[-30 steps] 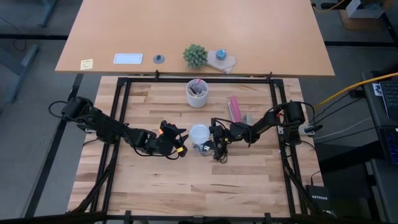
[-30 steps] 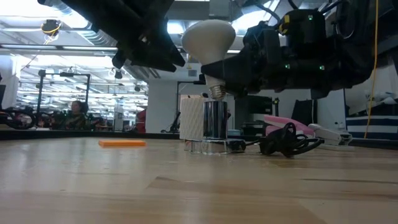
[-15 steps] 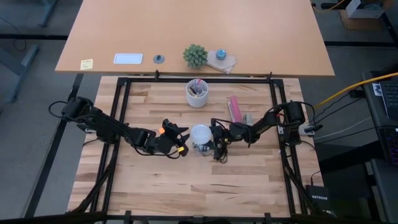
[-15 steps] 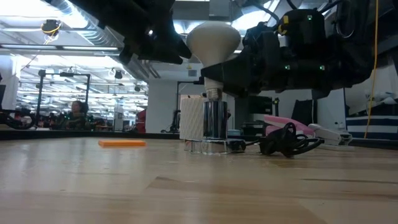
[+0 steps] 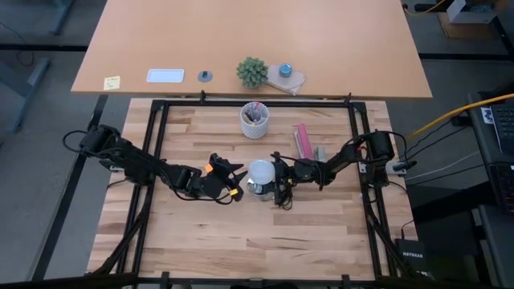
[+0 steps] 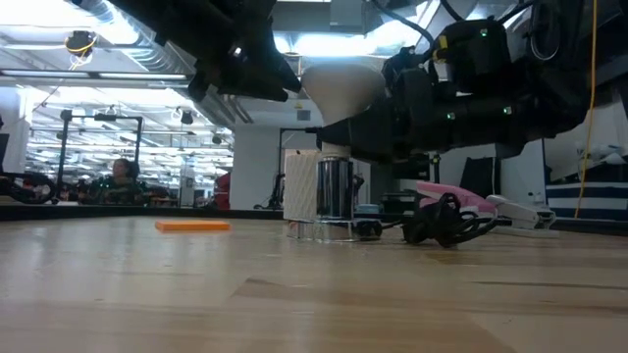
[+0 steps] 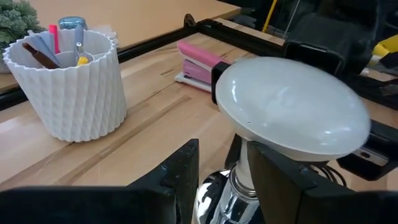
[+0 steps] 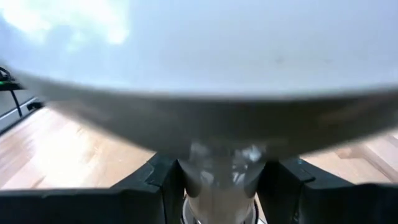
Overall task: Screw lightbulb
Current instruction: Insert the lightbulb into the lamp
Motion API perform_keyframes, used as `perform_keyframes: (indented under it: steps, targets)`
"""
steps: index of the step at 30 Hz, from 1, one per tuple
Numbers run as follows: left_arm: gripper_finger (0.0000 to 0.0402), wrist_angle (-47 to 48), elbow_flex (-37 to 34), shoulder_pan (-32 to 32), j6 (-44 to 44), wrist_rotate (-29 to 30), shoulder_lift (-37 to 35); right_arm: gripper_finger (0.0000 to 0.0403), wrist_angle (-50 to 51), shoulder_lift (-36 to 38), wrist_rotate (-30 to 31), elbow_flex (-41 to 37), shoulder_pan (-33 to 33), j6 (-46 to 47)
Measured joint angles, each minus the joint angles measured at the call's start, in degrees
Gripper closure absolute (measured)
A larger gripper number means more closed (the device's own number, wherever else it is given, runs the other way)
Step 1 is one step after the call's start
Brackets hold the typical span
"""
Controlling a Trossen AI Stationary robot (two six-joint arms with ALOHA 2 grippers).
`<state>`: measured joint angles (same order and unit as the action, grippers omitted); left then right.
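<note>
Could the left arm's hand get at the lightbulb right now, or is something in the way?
Probably yes: the left hand sits open just beside the lightbulb, nothing between them. The right hand already grips its neck from the opposite side, leaving the near side free.

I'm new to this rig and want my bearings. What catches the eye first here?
The white lightbulb stands out mid-table, wide end up, its narrow base at the top of the silvery fitting. The right gripper clamps its neck, while the left gripper hovers open just beside it. Behind stands a white cup of pens.
</note>
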<state>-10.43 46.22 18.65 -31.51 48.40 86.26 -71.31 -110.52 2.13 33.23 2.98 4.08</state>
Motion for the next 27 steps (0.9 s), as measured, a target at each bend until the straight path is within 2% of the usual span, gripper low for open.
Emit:
perform_keyframes:
  steps: [19,27]
  targets:
    - [0.027,-0.1,0.0,0.9,3.4,-0.2,-0.1,0.0244,1.0,0.0,1.8,0.0,0.0,0.6]
    - [0.027,-1.7,0.1,4.4,7.9,-0.4,-2.7,0.0244,1.2,0.0,2.0,0.0,0.0,0.8]
